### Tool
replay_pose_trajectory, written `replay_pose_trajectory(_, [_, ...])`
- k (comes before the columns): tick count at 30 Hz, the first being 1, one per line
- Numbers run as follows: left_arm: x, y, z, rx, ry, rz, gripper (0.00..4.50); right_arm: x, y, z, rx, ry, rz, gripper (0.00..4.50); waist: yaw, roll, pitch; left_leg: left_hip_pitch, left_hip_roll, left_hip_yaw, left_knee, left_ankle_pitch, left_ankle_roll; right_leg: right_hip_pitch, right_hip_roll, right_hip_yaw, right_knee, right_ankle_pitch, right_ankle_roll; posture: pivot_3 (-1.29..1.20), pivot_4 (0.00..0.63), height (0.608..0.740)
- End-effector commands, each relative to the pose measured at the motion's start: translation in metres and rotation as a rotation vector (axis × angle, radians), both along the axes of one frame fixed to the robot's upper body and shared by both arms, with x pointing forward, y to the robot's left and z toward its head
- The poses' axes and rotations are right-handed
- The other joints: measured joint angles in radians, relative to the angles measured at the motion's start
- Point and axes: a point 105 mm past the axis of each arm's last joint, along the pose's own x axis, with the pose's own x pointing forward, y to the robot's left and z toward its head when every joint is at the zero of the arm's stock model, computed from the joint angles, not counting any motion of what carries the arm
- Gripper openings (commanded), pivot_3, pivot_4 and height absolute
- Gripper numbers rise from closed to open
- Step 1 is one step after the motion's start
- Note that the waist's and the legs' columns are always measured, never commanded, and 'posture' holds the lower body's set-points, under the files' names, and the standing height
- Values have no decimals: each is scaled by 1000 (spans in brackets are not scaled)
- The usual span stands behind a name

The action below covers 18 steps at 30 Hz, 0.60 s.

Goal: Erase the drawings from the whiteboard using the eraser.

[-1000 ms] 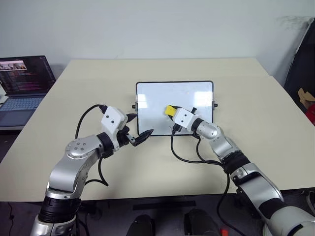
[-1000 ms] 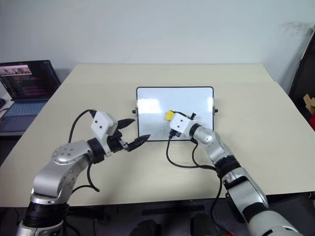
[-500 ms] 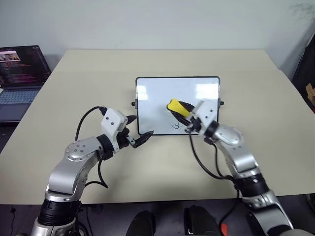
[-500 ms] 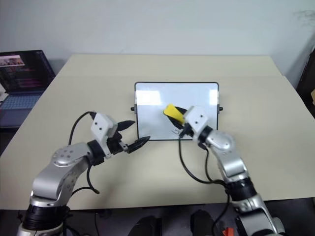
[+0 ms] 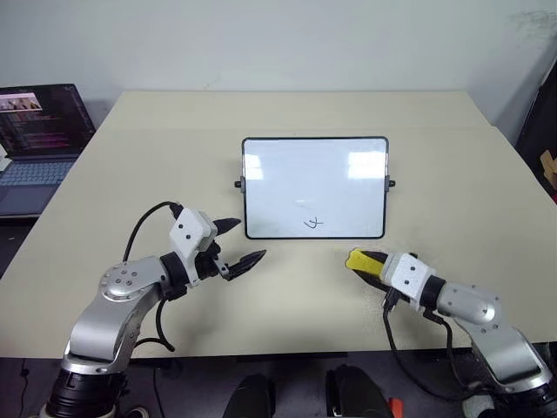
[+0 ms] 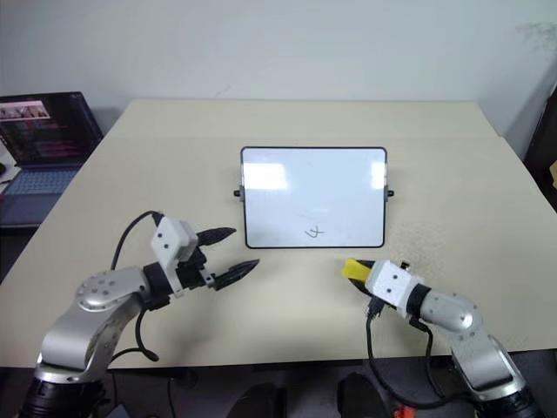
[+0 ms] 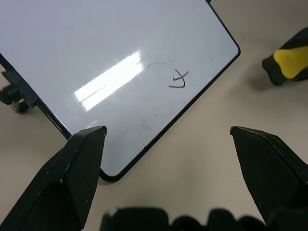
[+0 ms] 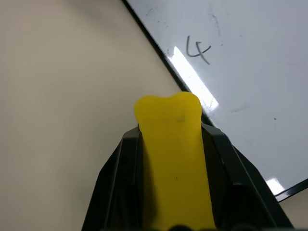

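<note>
laptop (image 5: pixel 39 131) sat left on side desk | beige table (image 5: pixel 130 174) | whiteboard (image 5: pixel 315 186) centre, one drawing (image 5: pixel 312 223) left | right gripper (image 5: pixel 365 261) clamped eraser (image 5: pixel 359 259) off board | left gripper (image 5: pixel 240 245) jaws apart, empty

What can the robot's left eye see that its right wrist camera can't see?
The left eye view alone takes in the laptop, the whole table, the left gripper with open jaws, and the full black frame of the whiteboard. The right wrist view alone gives a close look at the yellow eraser squeezed between the right gripper's jaws. Both show the eraser, a bit of the whiteboard, and the one small drawing left on it.
</note>
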Motion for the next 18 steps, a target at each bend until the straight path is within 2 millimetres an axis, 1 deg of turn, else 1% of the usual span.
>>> replay_pose_trajectory(1, [-3,2,7,-13,-40,4,4500,2,11,11,-22,-145,35,1287,-1,0,0,2,0,0,0,0,0,2,0,0,0,0,0,0,150,740])
replay_pose_trajectory(5, [-3,5,1,9,-23,4,4500,28,35,35,68,-312,16,1287,-5,-1,1,8,0,2,-1,0,0,6,1,1,1,0,0,0,150,740])
replay_pose_trajectory(10, [-2,6,1,20,-24,-2,4500,60,62,57,138,-397,10,1287,-2,-1,1,9,0,2,0,0,0,6,2,1,2,0,0,0,150,740])
replay_pose_trajectory(13, [-2,3,3,18,-28,-11,4500,76,74,62,155,-406,14,1287,-2,-1,1,9,0,2,-1,2,-3,6,1,2,1,0,0,0,150,740])
replay_pose_trajectory(16, [-2,-1,6,13,-33,-27,4500,92,79,63,143,-424,3,1287,-2,-1,1,8,0,2,-1,2,-4,6,1,2,0,0,0,0,150,740])
replay_pose_trajectory(18, [-2,-4,7,9,-33,-44,4500,103,82,61,116,-433,6,1287,-3,-1,1,8,0,3,-1,2,-4,5,1,2,0,0,0,0,150,740])
